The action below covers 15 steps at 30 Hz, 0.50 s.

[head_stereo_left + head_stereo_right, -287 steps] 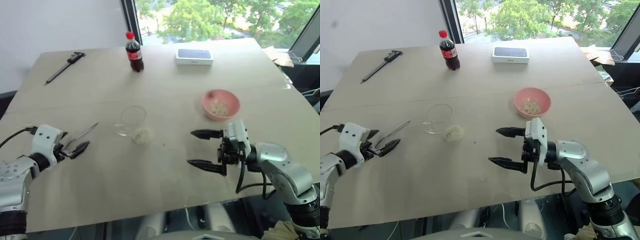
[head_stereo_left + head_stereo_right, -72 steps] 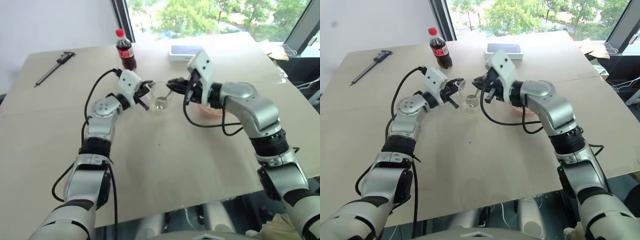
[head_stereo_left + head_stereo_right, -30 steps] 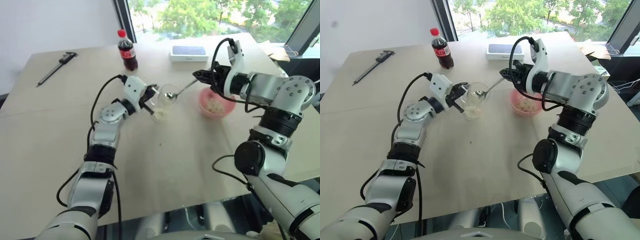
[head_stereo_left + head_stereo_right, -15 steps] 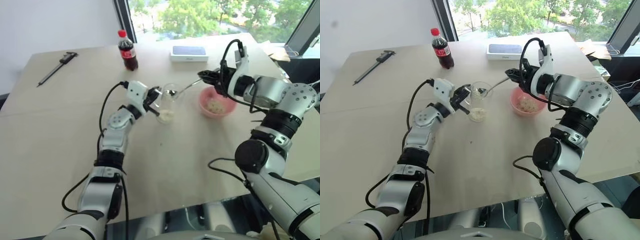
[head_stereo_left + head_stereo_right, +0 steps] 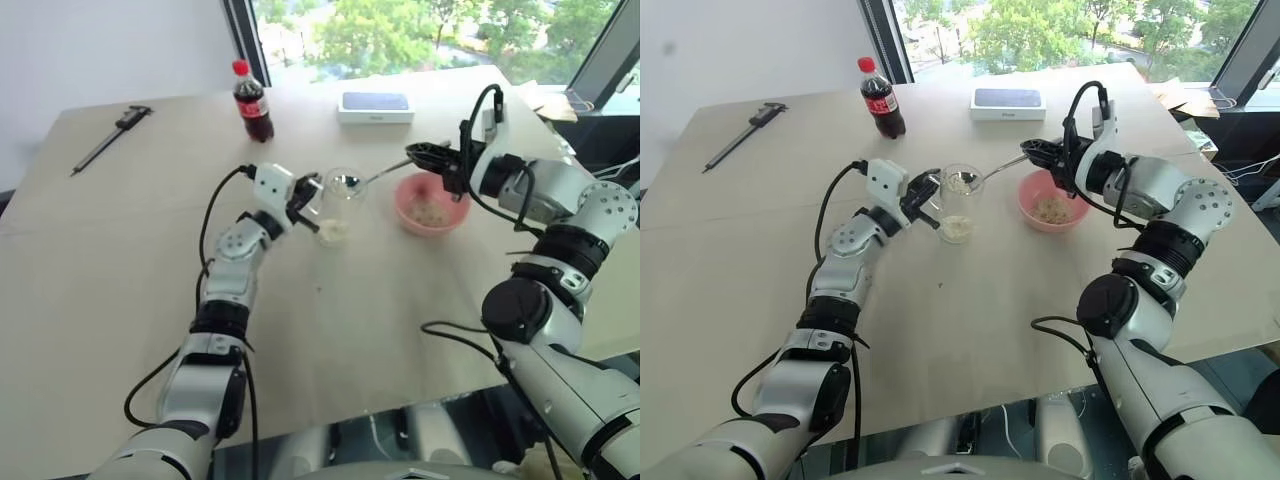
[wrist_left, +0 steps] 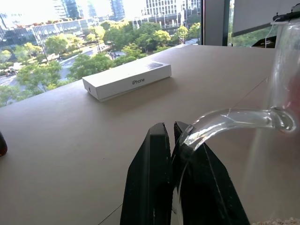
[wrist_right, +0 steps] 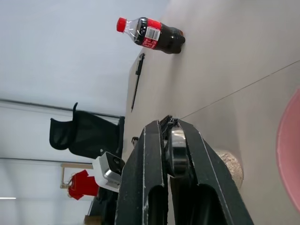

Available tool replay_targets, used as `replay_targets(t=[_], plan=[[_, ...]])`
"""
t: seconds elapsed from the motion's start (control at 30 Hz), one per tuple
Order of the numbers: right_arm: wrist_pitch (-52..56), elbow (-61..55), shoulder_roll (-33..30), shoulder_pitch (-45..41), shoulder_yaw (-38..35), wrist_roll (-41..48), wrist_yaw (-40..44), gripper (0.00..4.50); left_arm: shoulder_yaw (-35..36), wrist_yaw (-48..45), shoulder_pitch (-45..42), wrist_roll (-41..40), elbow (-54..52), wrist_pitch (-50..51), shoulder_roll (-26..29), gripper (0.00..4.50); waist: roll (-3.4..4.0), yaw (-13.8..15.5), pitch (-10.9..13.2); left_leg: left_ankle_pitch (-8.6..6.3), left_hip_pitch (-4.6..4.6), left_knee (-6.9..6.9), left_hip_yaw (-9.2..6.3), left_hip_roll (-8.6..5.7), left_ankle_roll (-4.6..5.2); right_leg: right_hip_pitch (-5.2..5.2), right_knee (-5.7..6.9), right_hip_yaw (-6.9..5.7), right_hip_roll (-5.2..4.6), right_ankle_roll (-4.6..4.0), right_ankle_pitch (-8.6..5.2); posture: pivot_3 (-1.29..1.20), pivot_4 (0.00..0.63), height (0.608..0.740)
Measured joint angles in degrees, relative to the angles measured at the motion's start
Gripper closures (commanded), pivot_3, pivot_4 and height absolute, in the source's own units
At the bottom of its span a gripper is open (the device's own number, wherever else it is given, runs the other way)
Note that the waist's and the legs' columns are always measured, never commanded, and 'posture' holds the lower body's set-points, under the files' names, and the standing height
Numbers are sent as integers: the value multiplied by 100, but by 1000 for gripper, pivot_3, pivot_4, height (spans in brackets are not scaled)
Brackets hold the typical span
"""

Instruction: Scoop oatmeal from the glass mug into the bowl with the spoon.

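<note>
Toward the far middle of the table [image 5: 120, 330], my left tool [image 5: 303, 200] is clamped on the handle of the glass mug [image 5: 338, 205], which stands upright with oatmeal [image 5: 335, 232] in its bottom. My right tool [image 5: 428, 155] is closed on the handle of the spoon [image 5: 365, 180]; its oval end, carrying oatmeal, sits over the mug's rim. The pink bowl [image 5: 430, 204] rests just beside the mug, toward the right edge, some oatmeal inside.

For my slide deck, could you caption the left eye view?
Left gripper steadies clear glass mug; right gripper holds silver spoon over mug's rim.
</note>
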Motion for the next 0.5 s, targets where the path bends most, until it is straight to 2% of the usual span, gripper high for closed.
replay_targets(t=[0.33, 0.5], plan=[[-8, 136, -6, 2, -346, 605, -709, 4500, 5, -3, 0, -14, 87, -134, 11, 4444, 0, -4, 0, 1, 3, 0, 8, 2, 2, 0, 7, 6, 1, 0, 0, 0, 150, 740], [-250, 386, -396, -27, -467, 1101, -1196, 4500, 22, -9, 8, -17, 141, -185, 16, 4444, -1, 1, 0, 1, 2, 0, 9, 2, 4, 0, 4, 6, 1, 0, 0, 0, 150, 740]])
